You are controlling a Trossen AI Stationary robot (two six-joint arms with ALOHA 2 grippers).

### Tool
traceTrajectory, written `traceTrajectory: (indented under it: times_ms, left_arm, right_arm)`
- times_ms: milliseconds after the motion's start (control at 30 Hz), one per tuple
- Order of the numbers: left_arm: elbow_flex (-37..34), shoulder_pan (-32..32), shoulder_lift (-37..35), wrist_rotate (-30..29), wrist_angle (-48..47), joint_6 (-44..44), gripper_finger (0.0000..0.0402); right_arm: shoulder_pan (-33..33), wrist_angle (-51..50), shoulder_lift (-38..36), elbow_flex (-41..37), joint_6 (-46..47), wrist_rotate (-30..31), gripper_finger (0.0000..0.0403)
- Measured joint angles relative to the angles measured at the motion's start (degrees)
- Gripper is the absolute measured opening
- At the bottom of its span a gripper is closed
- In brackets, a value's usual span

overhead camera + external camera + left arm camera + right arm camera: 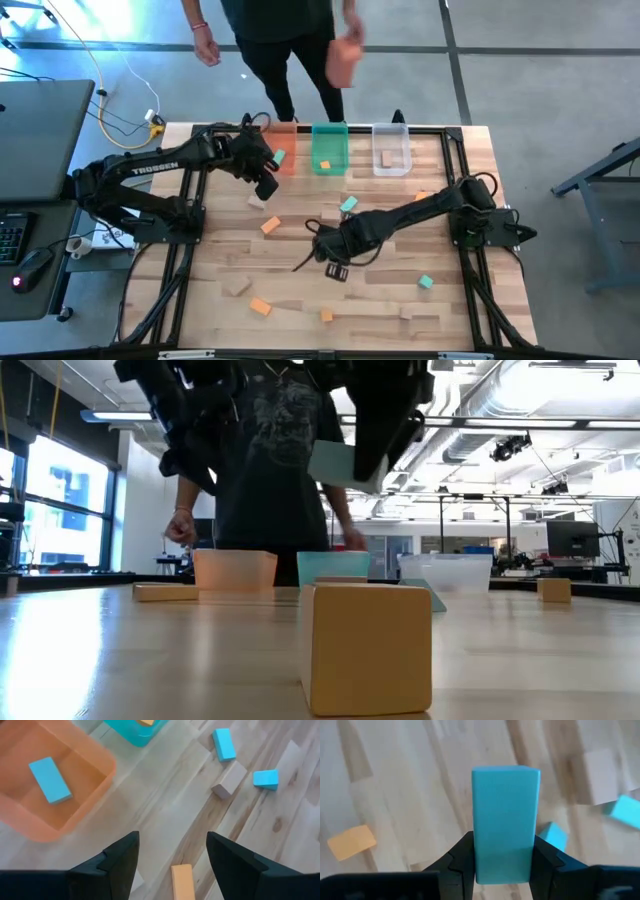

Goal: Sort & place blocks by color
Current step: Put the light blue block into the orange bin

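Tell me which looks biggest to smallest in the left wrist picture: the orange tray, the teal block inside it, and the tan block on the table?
1. Orange plastic tray, by far the largest.
2. Teal rectangular block lying inside that tray.
3. Tan wooden block on the table, a little smaller; it may lie farther from the camera, so ranks two and three are unsure.
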Motion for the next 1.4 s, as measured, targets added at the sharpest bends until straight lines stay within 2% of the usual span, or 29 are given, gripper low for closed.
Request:
traceTrajectory:
  times_ms: [200, 433, 833, 1133, 1400]
  left_arm:
    - [0.0, 5.59, 0.0, 5.22, 0.1, 6.59, 0.022]
    - [0.0, 7.72, 0.0, 5.68, 1.18, 11.91, 0.022]
    - [0.0, 7.92, 0.0, 5.62, 11.77, 13.26, 0.022]
    - [0.01, 7.92, 0.0, 6.08, 15.37, 13.26, 0.022]
    - [0.02, 7.92, 0.0, 15.54, 25.04, 13.26, 0.022]
  right_arm:
    - [-3.19, 0.44, -2.98, 0.0, 0.5, 1.83, 0.0107]
    - [-6.01, 0.64, -6.33, 0.0, 0.28, 3.0, 0.0107]
    - [-10.89, 1.86, -11.98, 0.0, -5.79, 3.28, 0.0107]
    - [-17.26, 5.32, -17.63, 0.0, -13.16, 2.92, 0.0107]
    - [-22.91, 8.62, -21.09, 0.0, -20.73, -1.25, 0.0107]
